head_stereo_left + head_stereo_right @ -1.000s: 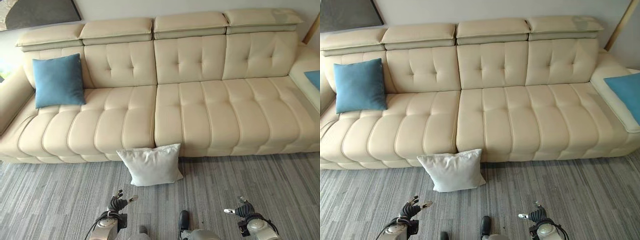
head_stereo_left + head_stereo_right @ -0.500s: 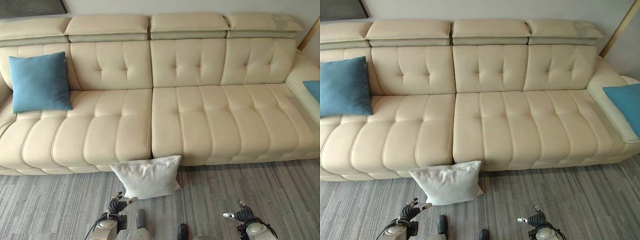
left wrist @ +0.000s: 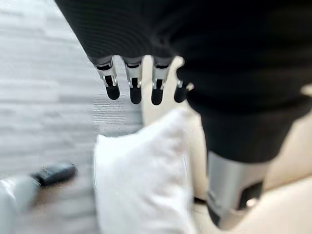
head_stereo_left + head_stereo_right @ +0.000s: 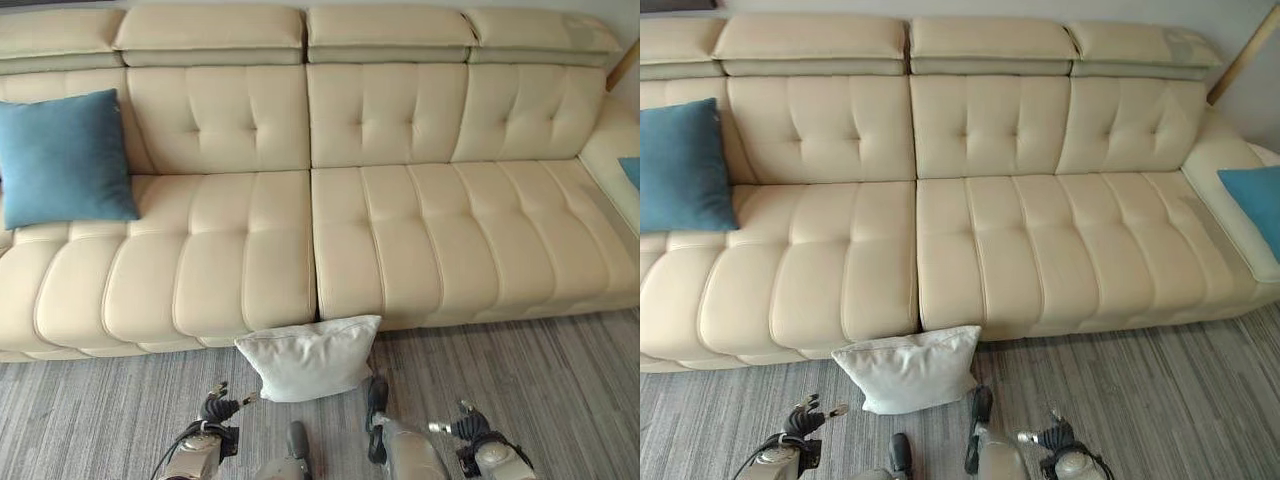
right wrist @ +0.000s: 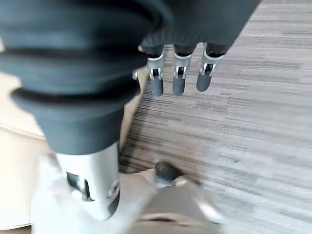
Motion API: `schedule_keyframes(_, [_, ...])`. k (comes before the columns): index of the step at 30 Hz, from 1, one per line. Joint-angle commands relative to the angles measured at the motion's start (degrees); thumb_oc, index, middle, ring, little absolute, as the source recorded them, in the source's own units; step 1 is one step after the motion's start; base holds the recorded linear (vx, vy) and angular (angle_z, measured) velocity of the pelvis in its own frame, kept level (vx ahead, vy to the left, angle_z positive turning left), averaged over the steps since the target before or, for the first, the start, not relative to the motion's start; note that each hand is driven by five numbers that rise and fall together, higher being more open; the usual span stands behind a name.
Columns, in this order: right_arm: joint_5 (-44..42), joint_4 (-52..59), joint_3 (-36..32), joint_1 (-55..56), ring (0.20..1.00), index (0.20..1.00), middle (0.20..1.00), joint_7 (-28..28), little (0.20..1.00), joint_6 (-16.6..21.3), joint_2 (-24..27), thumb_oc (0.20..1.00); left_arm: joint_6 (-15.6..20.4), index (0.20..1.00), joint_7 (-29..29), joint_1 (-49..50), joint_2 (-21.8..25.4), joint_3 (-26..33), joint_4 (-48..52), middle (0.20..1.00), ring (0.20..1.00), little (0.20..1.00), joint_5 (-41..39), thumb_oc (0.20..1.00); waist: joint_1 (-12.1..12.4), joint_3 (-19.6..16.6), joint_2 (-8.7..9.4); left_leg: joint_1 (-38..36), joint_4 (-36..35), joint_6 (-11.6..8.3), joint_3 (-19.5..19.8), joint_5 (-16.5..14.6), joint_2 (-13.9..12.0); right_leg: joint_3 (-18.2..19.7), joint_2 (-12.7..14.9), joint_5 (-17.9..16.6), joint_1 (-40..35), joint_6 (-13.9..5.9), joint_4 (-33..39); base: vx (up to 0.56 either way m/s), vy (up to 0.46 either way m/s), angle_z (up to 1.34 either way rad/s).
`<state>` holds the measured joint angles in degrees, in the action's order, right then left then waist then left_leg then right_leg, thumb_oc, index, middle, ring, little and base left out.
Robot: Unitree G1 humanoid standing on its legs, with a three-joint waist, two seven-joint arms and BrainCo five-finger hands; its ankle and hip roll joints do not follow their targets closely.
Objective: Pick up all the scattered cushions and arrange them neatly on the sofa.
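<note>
The white cushion [image 4: 307, 357] leans on the floor against the cream sofa [image 4: 400, 250]. We judge we are at the approach. Our left hand [image 4: 217, 408] and right hand [image 4: 462, 424] hang relaxed, holding nothing. Next we must reach down and grasp it.

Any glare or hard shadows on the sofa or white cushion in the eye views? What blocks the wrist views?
Left eye view: even light, a soft sheen on the cream sofa, no hard shadows; the white cushion stands out from the grey floor. Left wrist view: the left hand, its dark cover across the top, cushion visible past it. Right wrist view: the right hand, likewise, over floor.
</note>
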<state>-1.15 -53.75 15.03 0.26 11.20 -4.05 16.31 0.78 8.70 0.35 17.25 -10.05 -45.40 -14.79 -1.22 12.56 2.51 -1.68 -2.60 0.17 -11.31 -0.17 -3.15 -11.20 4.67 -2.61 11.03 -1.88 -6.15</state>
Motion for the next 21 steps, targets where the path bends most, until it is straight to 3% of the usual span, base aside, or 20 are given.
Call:
schedule_keyframes(1, [-1.0, 0.9, -0.1, -3.3, 1.0, 1.0, 1.0, 1.4, 1.0, 2.1, 3.1, 1.0, 1.5, 1.0, 0.2, -2.0, 0.3, 0.5, 0.7, 1.0, 1.0, 1.0, -0.2, 1.0, 0.1, 0.3, -0.4, 2.9, 8.5, -3.25, 2.6, -3.1, -1.2, 0.1, 0.0, 6.0, -8.0, -2.06, 3.5, 0.04, -0.051, 0.26])
schedule_keyframes(2, [-1.0, 0.9, -0.1, -3.3, 1.0, 1.0, 1.0, 1.4, 1.0, 2.1, 3.1, 1.0, 1.5, 1.0, 0.2, -2.0, 0.3, 0.5, 0.7, 1.0, 1.0, 1.0, -0.2, 1.0, 0.1, 0.3, -0.4, 2.9, 8.5, -3.25, 2.6, -3.1, -1.2, 0.1, 0.0, 6.0, -8.0, -2.06, 3.5, 0.09, 0.014, -0.02])
schedule_keyframes(5, [-0.4, 1.6, 0.2, -3.0, 1.0, 1.0, 1.0, 1.5, 1.0, 2.1, 4.0, 1.0, 1.0, 1.0, 0.0, -1.3, 0.3, -0.1, 0.2, 1.0, 1.0, 1.0, 0.2, 1.0, 1.1, 0.0, -1.45, 6.3, 2.9, -4.5, 5.3, 1.8, -3.6, 0.1, -0.5, 8.1, -9.8, -1.94, 4.0, 0.15, 0.092, 0.12])
schedule_keyframes(16, [1.2, 0.9, 2.2, -4.4, 1.0, 1.0, 1.0, 1.1, 1.0, 1.8, 3.2, 1.0, 1.2, 1.0, 0.2, -2.4, 0.4, -0.1, -4.0, 1.0, 1.0, 1.0, 1.7, 1.0, 1.6, 0.3, -1.47, 3.6, -0.6, -3.03, 4.1, 1.3, -1.5, 2.1, 0.6, 7.6, -9.0, -2.71, 2.9, 0.06, 0.087, -0.08])
schedule_keyframes(20, [1.0, 0.7, 3.0, -5.7, 1.0, 1.0, 1.0, 1.4, 1.0, 1.9, 3.0, 1.0, 1.2, 1.0, 0.5, -3.8, 0.1, -0.2, -7.4, 1.0, 1.0, 1.0, 1.7, 1.0, 1.7, 1.3, -1.44, 4.5, -0.8, -2.64, 4.0, 1.1, -1.1, 2.5, 1.1, 7.1, -7.2, -3.19, 2.7, -0.04, 0.041, -0.05])
schedule_keyframes(21, [0.5, 0.0, 3.7, -7.7, 1.0, 1.0, 1.0, 2.1, 1.0, 1.9, 2.8, 1.0, 1.4, 1.0, 1.5, -5.7, 0.0, -0.6, -10.4, 1.0, 1.0, 1.0, 1.2, 1.0, 1.7, 3.1, -1.33, 7.0, 0.1, -2.5, 4.1, 1.0, -1.0, 2.8, 1.3, 6.7, -4.2, -3.27, 1.8, -0.18, 0.022, 0.0])
